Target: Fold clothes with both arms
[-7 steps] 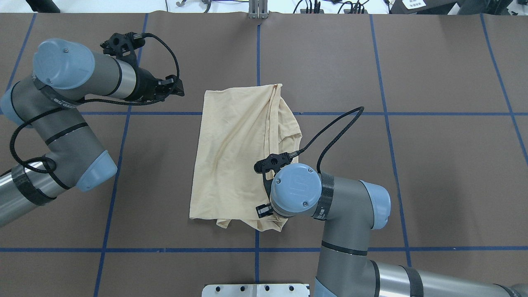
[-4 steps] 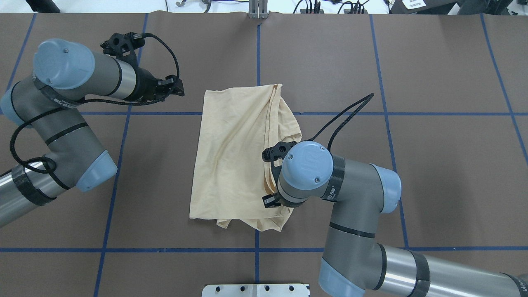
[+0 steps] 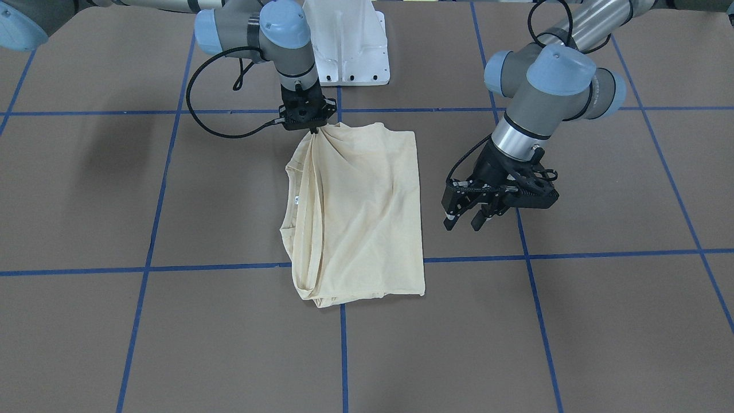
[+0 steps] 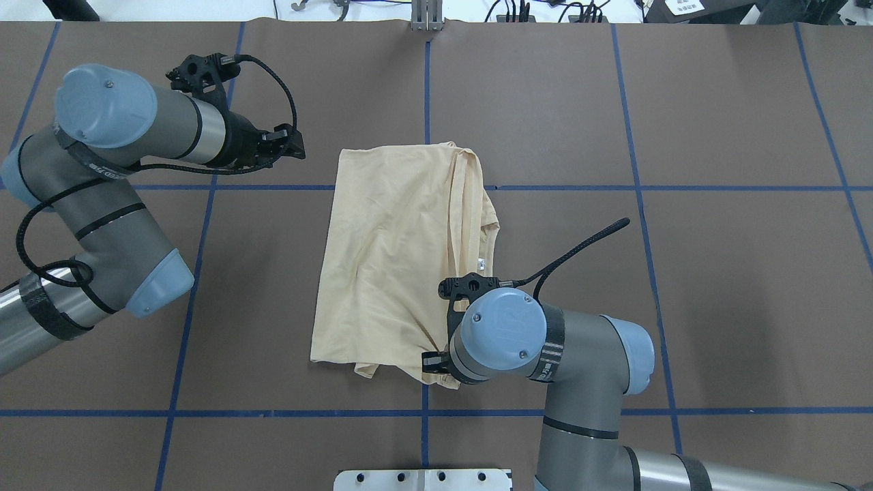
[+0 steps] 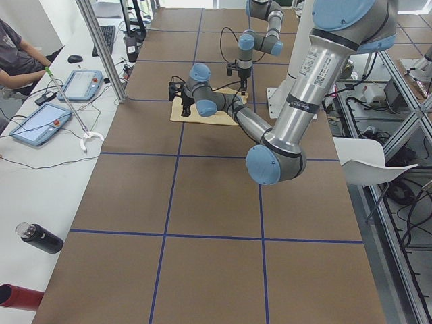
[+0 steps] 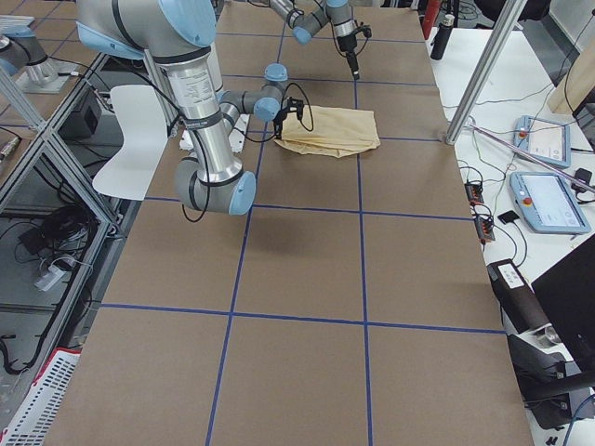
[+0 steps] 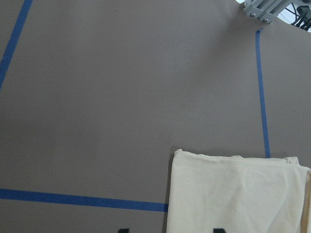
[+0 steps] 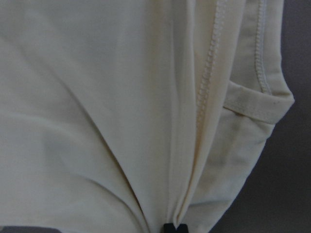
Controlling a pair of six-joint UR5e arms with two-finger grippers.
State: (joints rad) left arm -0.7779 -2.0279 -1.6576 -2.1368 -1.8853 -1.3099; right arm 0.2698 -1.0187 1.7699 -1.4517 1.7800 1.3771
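The cream-yellow T-shirt (image 4: 389, 259) lies folded into a tall rectangle at mid-table, also in the front view (image 3: 367, 212). Its print is hidden; the white neck label (image 4: 481, 262) shows at the right edge. My right gripper (image 3: 313, 129) is shut on the shirt's near right corner, and the cloth is gathered into creases there. The right wrist view shows fabric running into the fingertips (image 8: 175, 227). In the overhead view that gripper (image 4: 433, 361) is mostly under its wrist. My left gripper (image 3: 462, 223) is open and empty, above bare table left of the shirt's far edge (image 4: 294, 146).
The white pedestal base (image 3: 350, 46) stands just behind the shirt on the robot's side. Blue tape lines (image 4: 423, 412) cross the brown table cover. Tablets (image 5: 81, 84), a metal post (image 5: 101, 47) and a dark bottle (image 5: 37, 237) stand along the operators' edge.
My right gripper moved away from the base, then back toward it, and shut on the cloth. The shirt's right edge drew straighter and the neck label came into sight. The left arm stayed still.
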